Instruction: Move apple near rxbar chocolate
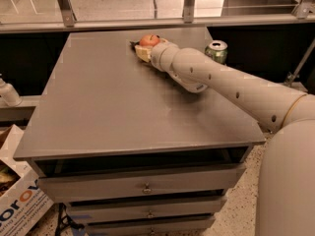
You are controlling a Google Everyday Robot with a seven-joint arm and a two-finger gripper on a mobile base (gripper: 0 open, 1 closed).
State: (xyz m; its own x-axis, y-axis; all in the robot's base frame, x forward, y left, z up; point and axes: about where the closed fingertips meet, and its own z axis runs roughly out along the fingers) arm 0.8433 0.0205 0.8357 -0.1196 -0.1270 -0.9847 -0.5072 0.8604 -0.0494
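Note:
The red-orange apple [148, 40] sits at the far edge of the grey table [108, 107], right against the end of my arm. My gripper [143, 52] is at the apple's near side, mostly hidden behind the wrist. A dark sliver just left of the apple and gripper looks like the rxbar chocolate [133, 45]; most of it is hidden. The apple and the bar are very close together.
A green soda can [216, 51] stands at the far right of the table, behind my arm. A white bottle [7, 93] stands on a ledge to the left. A cardboard box [15, 200] is on the floor at lower left. Drawers [142, 186] are below the tabletop.

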